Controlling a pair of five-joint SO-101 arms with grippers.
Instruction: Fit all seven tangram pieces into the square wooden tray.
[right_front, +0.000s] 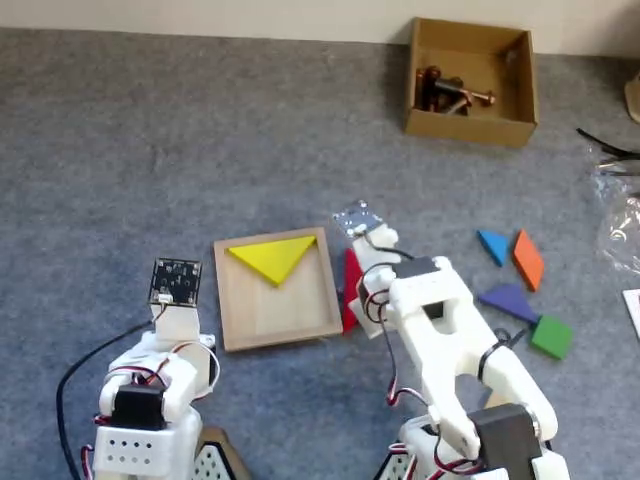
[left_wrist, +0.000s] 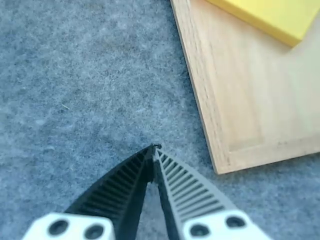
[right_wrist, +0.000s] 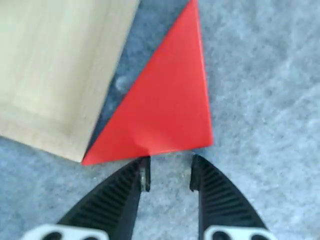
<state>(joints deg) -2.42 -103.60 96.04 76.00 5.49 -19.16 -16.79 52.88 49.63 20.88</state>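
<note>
A smooth red triangular piece (right_wrist: 165, 110) is laid against the side of the square wooden tray (right_front: 285, 305). The right tool (right_wrist: 170, 165) is held apart near it, and the left tool (left_wrist: 154, 149) is pressed together.

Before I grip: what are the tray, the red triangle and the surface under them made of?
Tray: pale wood, bare-looking, grain lines visible. Red triangle: smooth, matte, evenly coloured; painted wood or plastic, cannot tell which. Surface: grey felt or short-pile carpet, fuzzy fibres showing.
</note>
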